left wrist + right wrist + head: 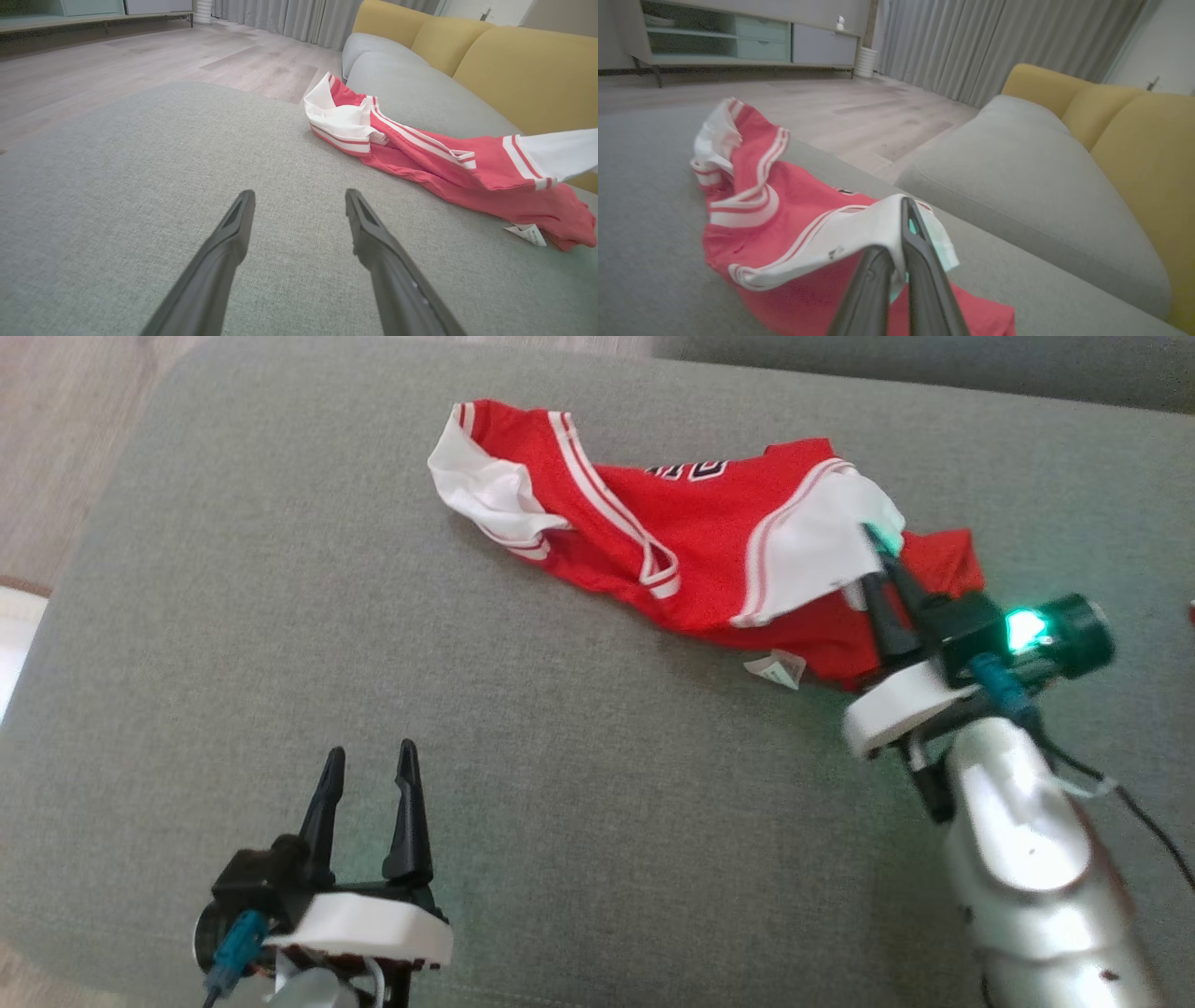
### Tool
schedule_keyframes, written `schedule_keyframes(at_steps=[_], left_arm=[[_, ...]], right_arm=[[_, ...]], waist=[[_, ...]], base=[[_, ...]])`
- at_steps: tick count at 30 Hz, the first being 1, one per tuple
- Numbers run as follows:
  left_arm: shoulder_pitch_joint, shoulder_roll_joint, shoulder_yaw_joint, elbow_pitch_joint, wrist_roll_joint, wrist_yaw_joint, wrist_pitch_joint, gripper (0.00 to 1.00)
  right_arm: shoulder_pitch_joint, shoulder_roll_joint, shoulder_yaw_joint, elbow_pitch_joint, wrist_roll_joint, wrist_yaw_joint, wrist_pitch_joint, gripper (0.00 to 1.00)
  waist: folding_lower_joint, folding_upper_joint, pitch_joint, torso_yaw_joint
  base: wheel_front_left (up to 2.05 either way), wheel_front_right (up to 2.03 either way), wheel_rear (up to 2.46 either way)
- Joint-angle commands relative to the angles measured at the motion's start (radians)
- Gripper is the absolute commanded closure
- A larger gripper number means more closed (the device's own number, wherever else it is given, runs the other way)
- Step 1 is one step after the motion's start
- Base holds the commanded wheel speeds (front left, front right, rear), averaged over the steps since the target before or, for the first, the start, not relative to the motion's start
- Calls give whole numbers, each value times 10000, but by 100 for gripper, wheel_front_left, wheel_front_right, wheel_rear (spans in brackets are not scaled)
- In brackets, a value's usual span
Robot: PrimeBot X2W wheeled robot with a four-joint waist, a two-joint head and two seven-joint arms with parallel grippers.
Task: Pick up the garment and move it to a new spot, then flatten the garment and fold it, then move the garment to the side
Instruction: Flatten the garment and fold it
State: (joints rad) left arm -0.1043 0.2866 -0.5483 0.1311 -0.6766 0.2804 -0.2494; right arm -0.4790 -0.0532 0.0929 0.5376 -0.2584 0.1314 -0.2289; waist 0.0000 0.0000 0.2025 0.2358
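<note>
The garment (pixel 691 546) is a red jersey with white trim, lying crumpled across the far middle of the grey cushion (pixel 280 644). My right gripper (pixel 882 555) is shut on its white edge at the right end and holds that edge lifted off the cushion. In the right wrist view, white cloth of the garment (pixel 794 224) is pinched between the right gripper (pixel 903 219) fingers. My left gripper (pixel 369 761) stands open at the lower left, well clear of the cloth. From the left wrist the garment (pixel 420 158) lies ahead and to the right of the open left gripper (pixel 299 198).
A small white tag (pixel 778 669) hangs at the garment's near edge. A second grey seat (pixel 1031 186) and yellow back cushions (pixel 1143 140) lie beyond the gap. Wooden floor (pixel 117 60) runs past the cushion's left and far edges.
</note>
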Motion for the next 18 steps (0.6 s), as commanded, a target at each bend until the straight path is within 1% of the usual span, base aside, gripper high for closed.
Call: schedule_keyframes(at_steps=[1, 7, 10, 14, 18], left_arm=[[-198, 121, 439, -188, 70, -21, -123, 0], [-37, 222, 572, -222, 48, 32, -123, 0], [54, 305, 718, -294, 25, 80, -123, 0], [161, 443, 922, -428, 25, 149, -123, 0], [283, 588, 1085, -574, 23, 213, -123, 0]], right_arm=[[103, 30, 614, -623, 312, -7, -32, 100], [1019, 30, 2897, -2291, 1580, -7, 678, 100], [1274, 30, 4049, -2903, 2216, -7, 1092, 100], [1342, 30, 5343, -3250, 2928, -7, 1405, 100], [1286, 30, 6265, -3335, 3550, -7, 1510, 100]], waist=[[0, 0, -184, -118], [0, 0, -642, -270], [0, 0, -845, -265], [0, 0, -1070, -130], [0, 0, -1264, 79]], base=[[0, 0, 0], [0, 0, 0], [0, 0, 0], [0, 0, 0], [0, 0, 0]])
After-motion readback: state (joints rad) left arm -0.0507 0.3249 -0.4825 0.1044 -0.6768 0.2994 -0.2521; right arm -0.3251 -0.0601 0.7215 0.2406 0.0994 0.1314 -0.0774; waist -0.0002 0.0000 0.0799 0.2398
